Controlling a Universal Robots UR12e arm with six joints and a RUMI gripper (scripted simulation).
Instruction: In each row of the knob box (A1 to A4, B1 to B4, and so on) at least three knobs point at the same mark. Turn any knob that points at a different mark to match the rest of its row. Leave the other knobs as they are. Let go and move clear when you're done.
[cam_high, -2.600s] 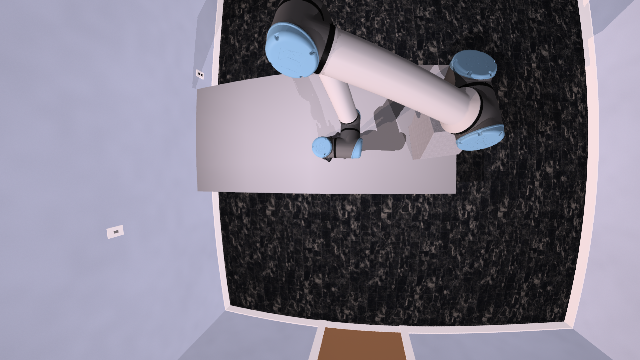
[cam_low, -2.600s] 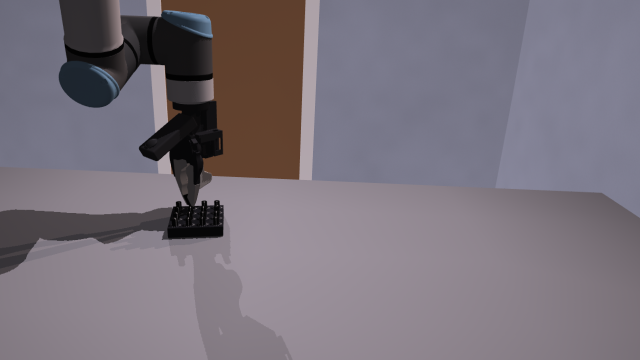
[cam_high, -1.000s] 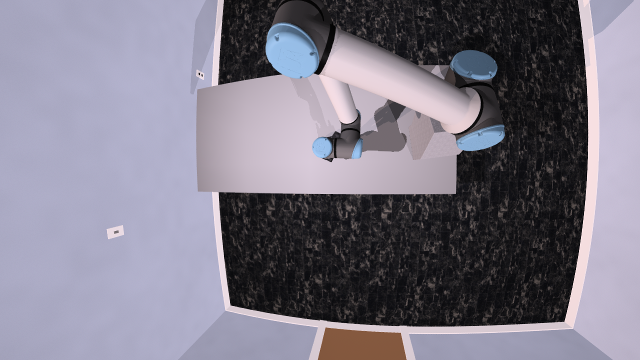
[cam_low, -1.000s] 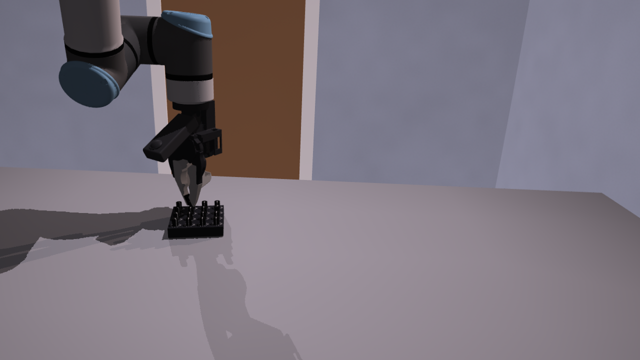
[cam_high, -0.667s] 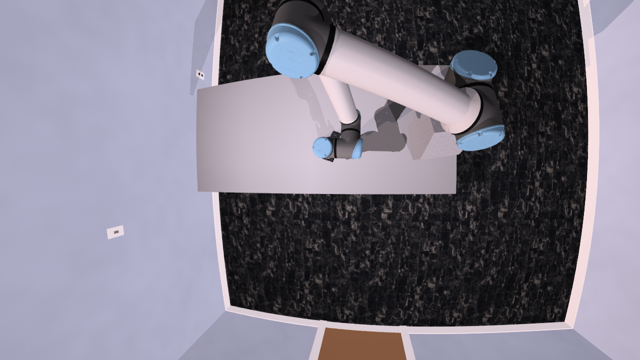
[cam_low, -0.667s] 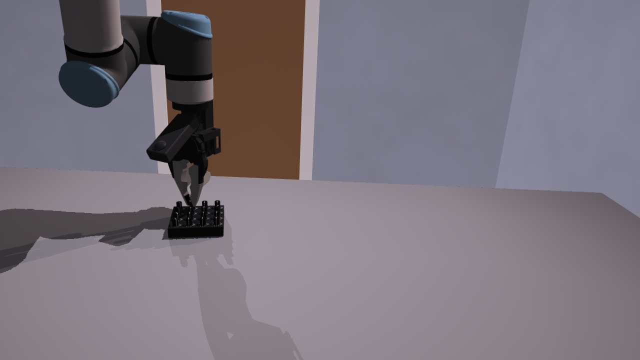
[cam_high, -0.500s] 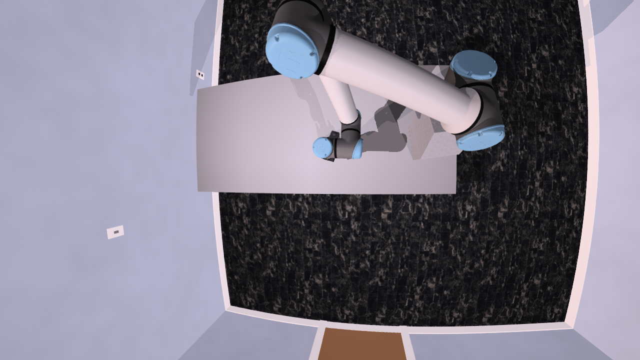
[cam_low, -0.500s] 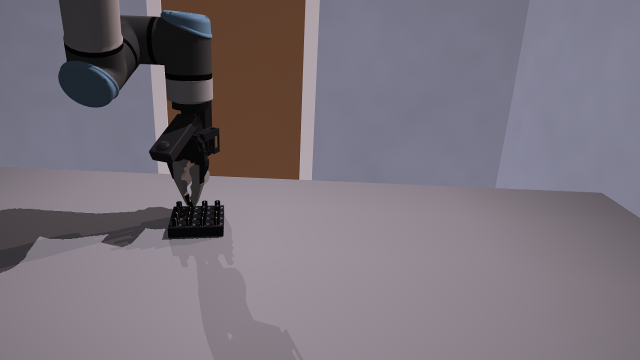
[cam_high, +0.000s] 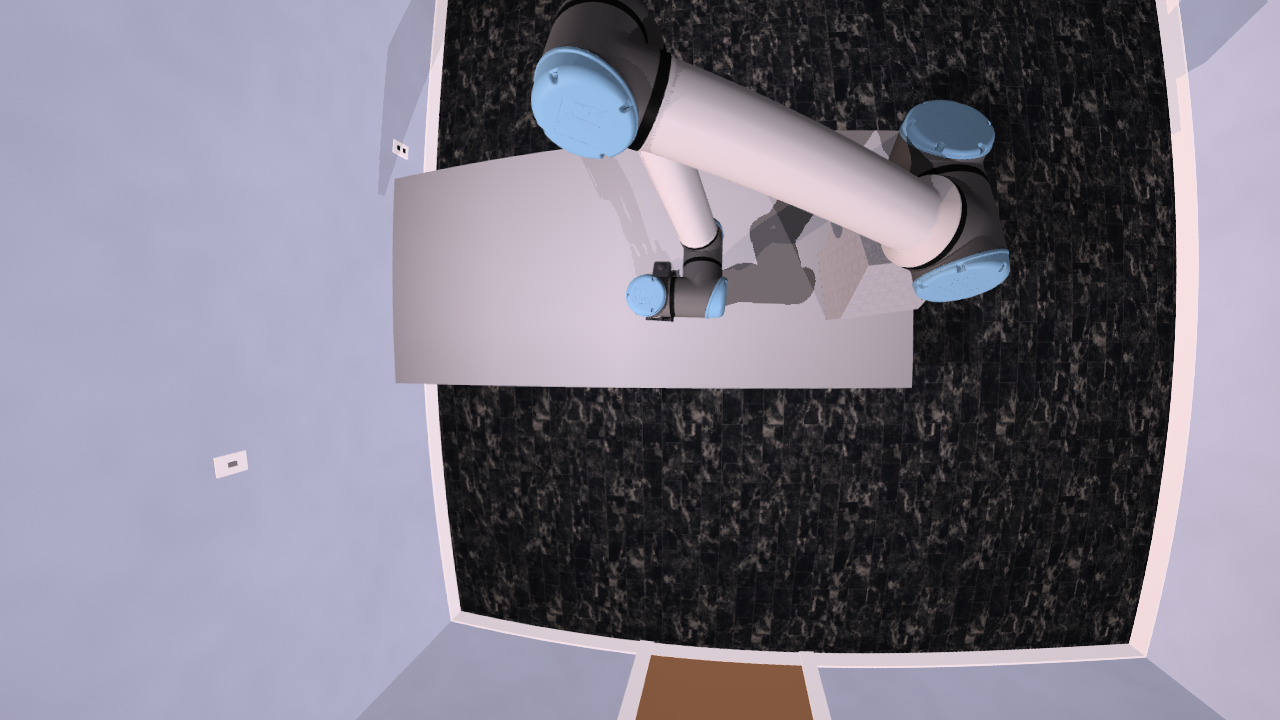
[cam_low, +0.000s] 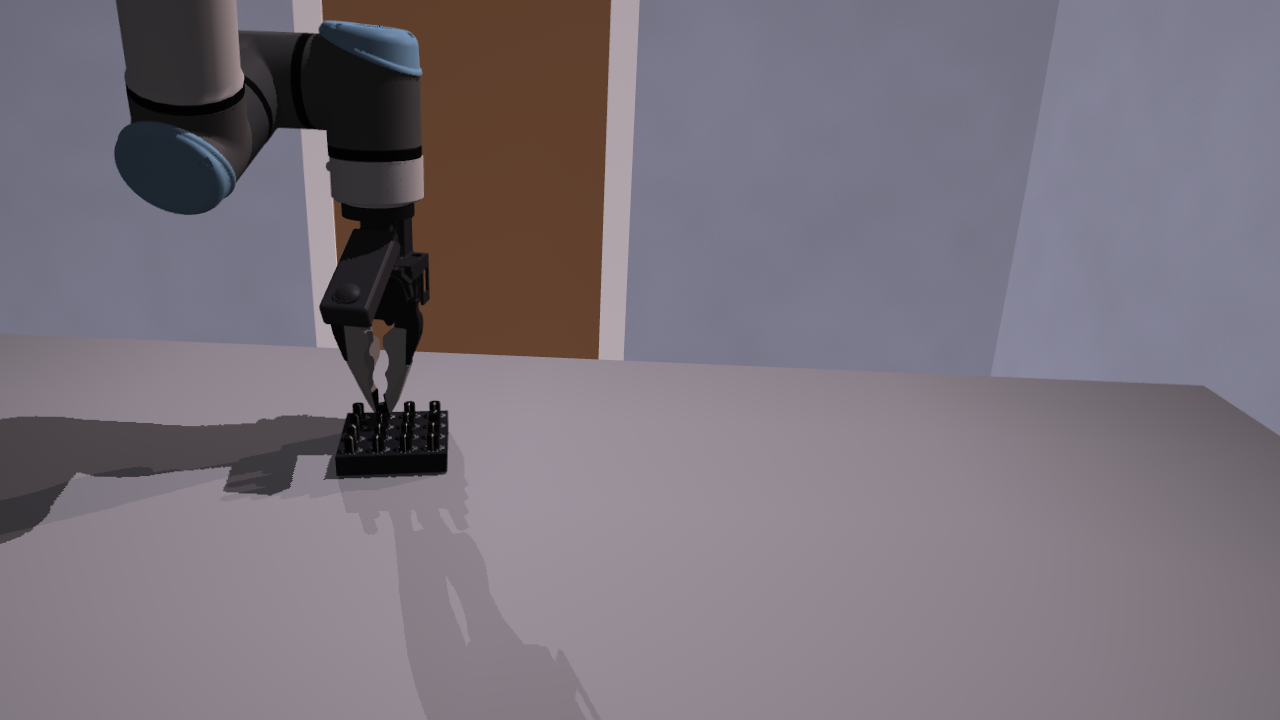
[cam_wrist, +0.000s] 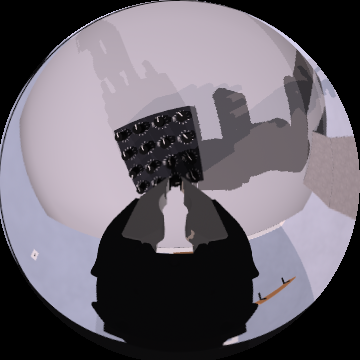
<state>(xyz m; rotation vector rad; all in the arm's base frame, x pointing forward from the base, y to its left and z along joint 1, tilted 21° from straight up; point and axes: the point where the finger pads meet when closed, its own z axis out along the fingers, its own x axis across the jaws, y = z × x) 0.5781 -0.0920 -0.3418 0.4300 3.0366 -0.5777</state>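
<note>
Gripping: black two-jaw pincer (cam_low: 382, 404) (cam_wrist: 175, 178), narrow, on a slim black knob (cam_low: 383, 411) (cam_wrist: 176, 180).
Knob box: black, rectangular (cam_low: 392, 463) (cam_wrist: 157, 131), nearer the pale table's (cam_high: 492, 313) (cam_low: 805, 537) (cam_wrist: 60, 150) door-side edge.
Knob feel: probably light, rigid; hold centrally, twist gently.

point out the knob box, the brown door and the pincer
knob box (cam_low: 391, 464) (cam_wrist: 158, 131): exterior, its front side; wrist, its top face
brown door (cam_low: 514, 179): exterior, its middle panel
pincer (cam_low: 382, 408) (cam_wrist: 175, 178): exterior and wrist, between its fingertips
</note>
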